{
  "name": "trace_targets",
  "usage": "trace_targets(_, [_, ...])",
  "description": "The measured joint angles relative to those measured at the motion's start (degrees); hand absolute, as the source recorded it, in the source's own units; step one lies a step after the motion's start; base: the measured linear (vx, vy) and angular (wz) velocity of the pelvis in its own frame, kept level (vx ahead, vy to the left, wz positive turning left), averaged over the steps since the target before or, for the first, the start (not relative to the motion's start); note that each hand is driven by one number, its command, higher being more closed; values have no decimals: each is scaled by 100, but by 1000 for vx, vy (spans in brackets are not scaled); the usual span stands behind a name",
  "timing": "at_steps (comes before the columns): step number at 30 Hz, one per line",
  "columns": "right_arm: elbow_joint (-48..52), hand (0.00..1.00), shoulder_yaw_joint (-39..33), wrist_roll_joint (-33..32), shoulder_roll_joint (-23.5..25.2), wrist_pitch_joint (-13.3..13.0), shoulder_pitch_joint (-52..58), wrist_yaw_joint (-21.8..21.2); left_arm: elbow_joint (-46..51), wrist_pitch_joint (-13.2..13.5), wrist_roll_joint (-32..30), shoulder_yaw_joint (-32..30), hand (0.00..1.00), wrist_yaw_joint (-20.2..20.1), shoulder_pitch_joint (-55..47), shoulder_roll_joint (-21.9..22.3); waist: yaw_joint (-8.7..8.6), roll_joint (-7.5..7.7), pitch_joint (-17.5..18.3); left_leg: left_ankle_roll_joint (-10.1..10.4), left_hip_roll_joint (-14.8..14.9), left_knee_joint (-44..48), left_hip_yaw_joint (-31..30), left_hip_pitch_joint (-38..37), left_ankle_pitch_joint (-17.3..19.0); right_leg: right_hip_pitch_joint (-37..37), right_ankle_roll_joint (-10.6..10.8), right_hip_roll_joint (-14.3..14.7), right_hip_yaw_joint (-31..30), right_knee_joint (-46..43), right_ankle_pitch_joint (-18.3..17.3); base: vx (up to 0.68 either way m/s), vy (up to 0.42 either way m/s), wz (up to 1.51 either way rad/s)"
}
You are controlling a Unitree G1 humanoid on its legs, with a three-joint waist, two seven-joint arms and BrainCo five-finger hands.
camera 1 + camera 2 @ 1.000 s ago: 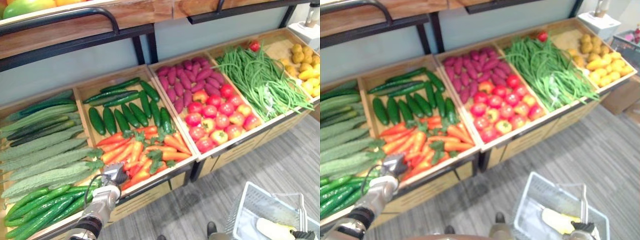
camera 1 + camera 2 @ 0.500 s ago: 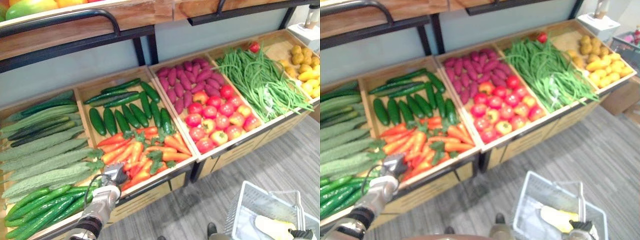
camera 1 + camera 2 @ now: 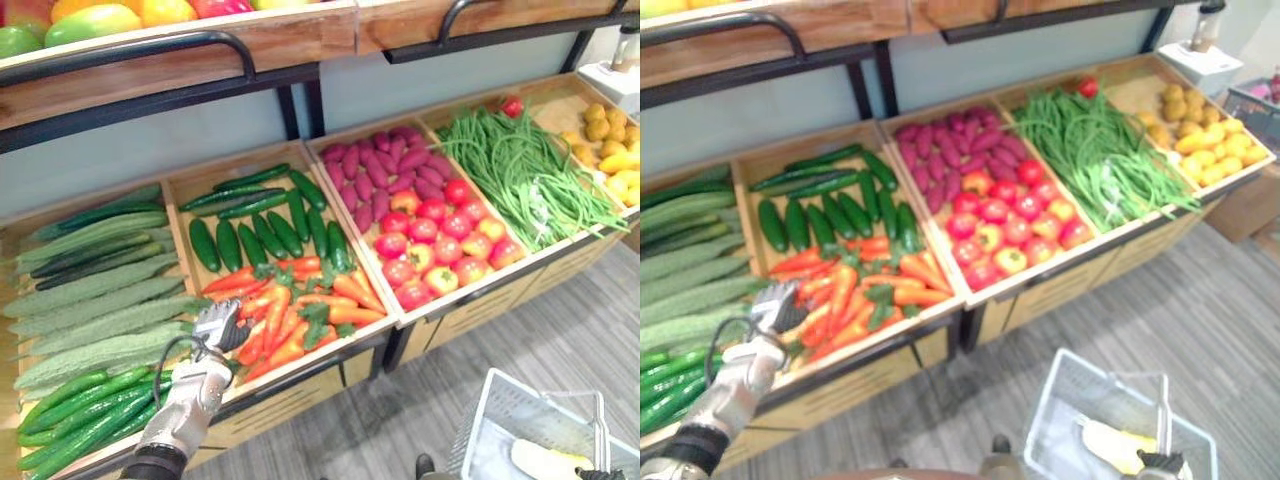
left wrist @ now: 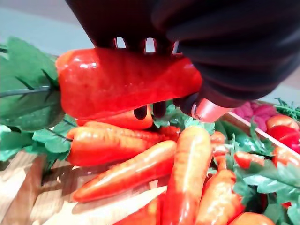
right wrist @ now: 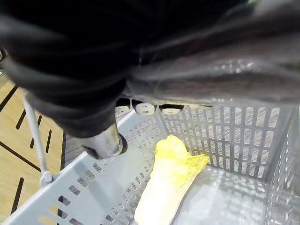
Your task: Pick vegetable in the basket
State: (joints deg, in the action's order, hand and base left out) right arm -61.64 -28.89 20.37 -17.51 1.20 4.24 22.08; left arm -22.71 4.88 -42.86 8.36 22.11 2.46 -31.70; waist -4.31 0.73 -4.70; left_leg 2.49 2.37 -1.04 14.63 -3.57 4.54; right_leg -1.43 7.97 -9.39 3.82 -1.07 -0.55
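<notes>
Silver-grey left arm (image 3: 188,400), dark hand cover (image 4: 234,51), silver dark-tipped fingers (image 3: 218,322).

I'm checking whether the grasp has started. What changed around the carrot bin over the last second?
The left robot hand moved up from the bin's front edge, further over the carrots; it now grips one carrot above the pile. The camera shifted slightly too. The basket with its yellow vegetable looks unchanged.

Carrots (image 3: 300,310) lie in front, cucumbers (image 3: 270,228) behind them, gourds (image 3: 90,305) to the left, tomatoes (image 3: 432,250) and beans (image 3: 520,170) to the right. The left robot hand (image 3: 218,325) holds one carrot (image 4: 126,79) over the pile's left edge. The basket (image 3: 478,425) is low at the right, before the beans.
</notes>
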Motion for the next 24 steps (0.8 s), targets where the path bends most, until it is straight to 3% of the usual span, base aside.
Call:
trace_targets(10, [2, 100, 1, 1, 91, 6, 83, -14, 699, 85, 25, -188, 100, -1, -189, -17, 43, 9, 39, -9, -15, -324, -62, -171, -190, 43, -8, -1, 51, 20, 6, -14, -1, 2])
trace_targets(17, [67, 100, 37, 23, 91, 5, 38, -22, 1520, 255, 451, -192, 100, 0, -255, -18, 42, 17, 46, -8, -46, -388, -58, -182, -196, 74, 1, 8, 51, 92, 13, 0, 0, 0])
trace_targets(24, [466, 100, 630, 228, 67, -30, 49, -109, 2031, 470, 620, 610, 100, -11, 22, -114, -7, 17, 49, -11, -49, -376, 34, -245, -184, 77, -48, 8, -45, 80, 59, -23, 0, -6])
